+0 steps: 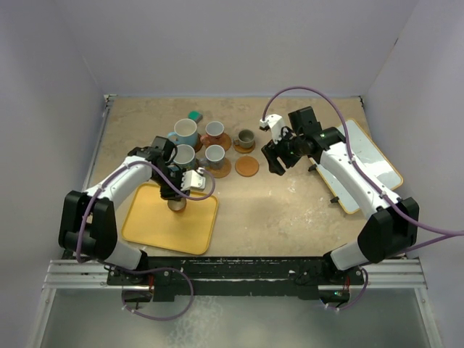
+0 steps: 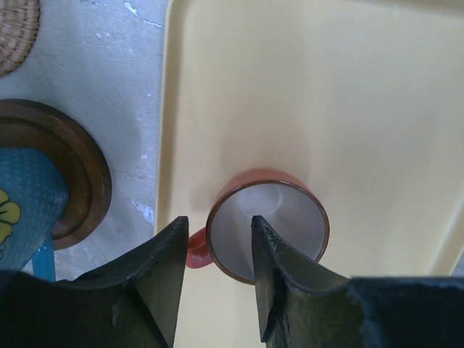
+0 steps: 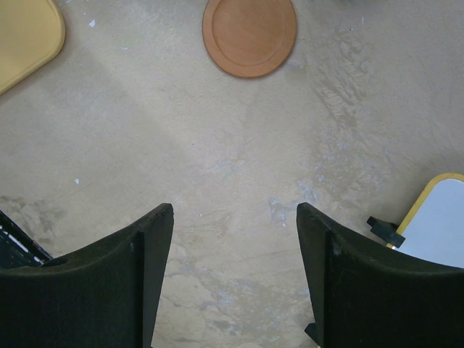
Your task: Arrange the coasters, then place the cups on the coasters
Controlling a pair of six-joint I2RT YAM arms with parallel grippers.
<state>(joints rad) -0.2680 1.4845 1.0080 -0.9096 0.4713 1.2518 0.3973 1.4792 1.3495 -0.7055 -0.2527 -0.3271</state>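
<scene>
A small orange cup stands on the yellow tray. My left gripper hangs open over it, one finger outside by the handle, the other above the inside. A gap shows between fingers and rim. At the back, five cups sit on coasters: two light blue, one grey, one pinkish-orange and a small olive one. One orange-brown coaster lies bare. My right gripper hovers open over bare table to its right.
A small teal block lies behind the cups. A white board with a yellow rim sits under the right arm. In the left wrist view a blue mug on a dark coaster stands just left of the tray.
</scene>
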